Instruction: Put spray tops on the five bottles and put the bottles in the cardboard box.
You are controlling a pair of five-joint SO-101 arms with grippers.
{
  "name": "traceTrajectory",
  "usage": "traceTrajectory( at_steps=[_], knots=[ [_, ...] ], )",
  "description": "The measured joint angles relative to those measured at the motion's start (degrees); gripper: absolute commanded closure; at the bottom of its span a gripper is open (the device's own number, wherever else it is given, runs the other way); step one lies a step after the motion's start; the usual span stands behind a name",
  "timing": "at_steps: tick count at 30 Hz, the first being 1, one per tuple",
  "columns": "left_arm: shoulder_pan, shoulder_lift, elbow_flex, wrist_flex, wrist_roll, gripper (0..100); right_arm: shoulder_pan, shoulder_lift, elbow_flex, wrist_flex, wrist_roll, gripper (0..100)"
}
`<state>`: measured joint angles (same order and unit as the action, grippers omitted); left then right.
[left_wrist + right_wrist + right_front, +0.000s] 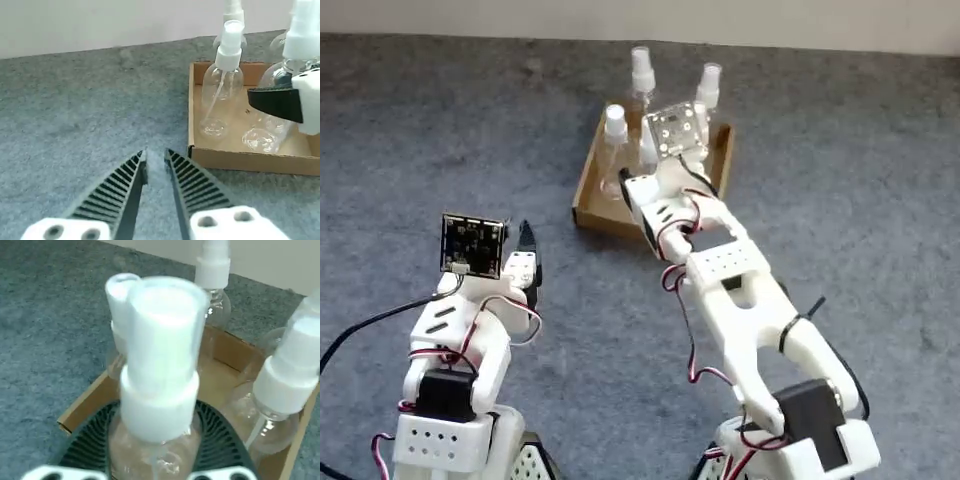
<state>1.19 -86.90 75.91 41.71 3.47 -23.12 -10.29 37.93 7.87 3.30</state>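
Observation:
The cardboard box [588, 190] lies on the grey carpet at mid-back. My right gripper [655, 170] hangs over it, shut on a clear bottle with a white spray top [157, 365], which sits upright between the black fingers [225, 440]. Another capped bottle [615, 140] stands in the box's left part [222, 82]. A third capped bottle [708, 88] is by the box's far right corner [287, 385]. One more [642, 70] stands just inside the far left corner. My left gripper [156, 159] hovers low over the carpet, left of the box [240, 160], its fingers a narrow gap apart and holding nothing.
Grey carpet [840, 150] spreads on all sides of the box, with free room left, right and in front of it. A pale wall [100, 20] runs along the back edge. The right arm's white links [740, 290] stretch from the front right toward the box.

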Motion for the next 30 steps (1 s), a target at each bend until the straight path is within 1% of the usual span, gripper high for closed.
traceTrajectory(
  at_steps=[11, 20, 25, 30],
  knots=[
    [0.0, 0.0, 0.0, 0.0, 0.0, 99, 0.18, 5.45, 0.0, -2.11, 0.09, 99.5],
    [0.0, 0.0, 0.09, 0.0, 0.0, 99, 0.18, 5.71, 0.0, -2.11, 0.09, 99.0],
    [0.0, 0.0, 0.09, 0.0, 0.0, 99, 0.0, 5.8, 0.0, -8.0, 0.09, 98.8],
    [0.0, 0.0, 0.09, 0.0, 0.0, 99, -0.44, 5.89, 0.0, -9.41, 0.09, 98.8]
  ],
)
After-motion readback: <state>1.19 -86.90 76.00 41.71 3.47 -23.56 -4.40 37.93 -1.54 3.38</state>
